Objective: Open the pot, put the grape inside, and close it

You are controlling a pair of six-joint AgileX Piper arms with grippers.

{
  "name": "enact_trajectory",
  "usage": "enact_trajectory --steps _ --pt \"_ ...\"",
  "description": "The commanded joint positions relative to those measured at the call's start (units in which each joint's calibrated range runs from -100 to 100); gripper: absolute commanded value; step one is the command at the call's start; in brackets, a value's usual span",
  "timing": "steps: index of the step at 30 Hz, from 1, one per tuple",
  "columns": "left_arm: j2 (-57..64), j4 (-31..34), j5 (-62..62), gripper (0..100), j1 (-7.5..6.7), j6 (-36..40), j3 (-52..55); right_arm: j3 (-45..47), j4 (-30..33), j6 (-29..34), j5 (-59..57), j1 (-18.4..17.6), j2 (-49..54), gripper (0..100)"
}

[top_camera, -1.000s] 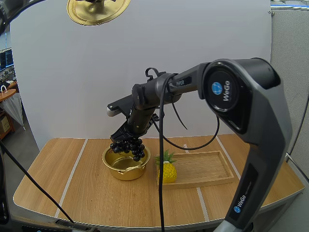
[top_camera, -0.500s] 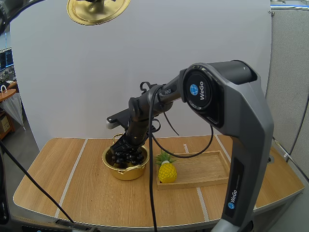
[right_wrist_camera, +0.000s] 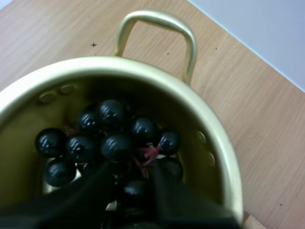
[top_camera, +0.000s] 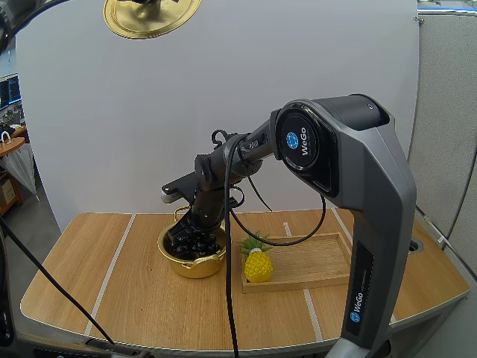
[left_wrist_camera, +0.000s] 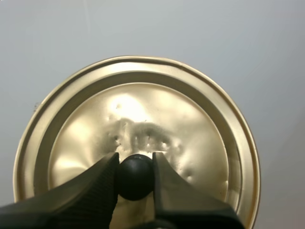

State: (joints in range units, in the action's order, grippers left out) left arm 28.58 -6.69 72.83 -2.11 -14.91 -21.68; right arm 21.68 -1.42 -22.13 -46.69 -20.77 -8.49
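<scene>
The gold pot (top_camera: 192,267) stands open on the table, left of middle. My right gripper (top_camera: 196,231) reaches down into it, opening to let go of the bunch of dark grapes (top_camera: 195,243). In the right wrist view the grapes (right_wrist_camera: 114,143) lie inside the pot (right_wrist_camera: 190,102), with my right gripper opening near the stem. High above the table's left, the gold lid (top_camera: 151,16) hangs from my left gripper (top_camera: 146,3). In the left wrist view my left gripper (left_wrist_camera: 135,158) is shut on the black knob (left_wrist_camera: 135,179) of the lid (left_wrist_camera: 138,114).
A yellow toy pineapple (top_camera: 258,264) stands just right of the pot, at the near left corner of a wooden tray (top_camera: 320,261). Bare tabletop lies to the pot's left and front. The pot's far handle (right_wrist_camera: 157,19) sticks up behind the grapes.
My right gripper has come down with the grapes, from just above the pot's rim to inside the pot. The lid and left gripper have stayed put.
</scene>
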Motion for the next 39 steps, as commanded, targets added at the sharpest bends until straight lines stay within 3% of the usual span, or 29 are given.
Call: enact_trajectory --steps 1,8,21,30,39 --pt "0.15 0.11 -1.91 0 -0.05 0.67 -0.42 -0.24 -0.36 -0.49 -1.50 -0.07 0.28 100" --pt "0.15 0.11 -1.91 0 -0.05 0.67 -0.42 -0.24 -0.49 -0.49 -4.97 -0.14 4.03 100" --pt "0.15 0.11 -1.91 0 -0.05 0.67 -0.42 0.34 -0.60 1.62 -18.03 -0.14 22.60 100" --pt "0.15 0.11 -1.91 0 -0.05 0.67 -0.42 12.68 -0.33 2.11 -18.03 -0.14 40.18 100" --pt "0.15 0.11 -1.91 0 -0.05 0.67 -0.42 19.72 0.56 3.44 -26.96 -0.14 59.21 100"
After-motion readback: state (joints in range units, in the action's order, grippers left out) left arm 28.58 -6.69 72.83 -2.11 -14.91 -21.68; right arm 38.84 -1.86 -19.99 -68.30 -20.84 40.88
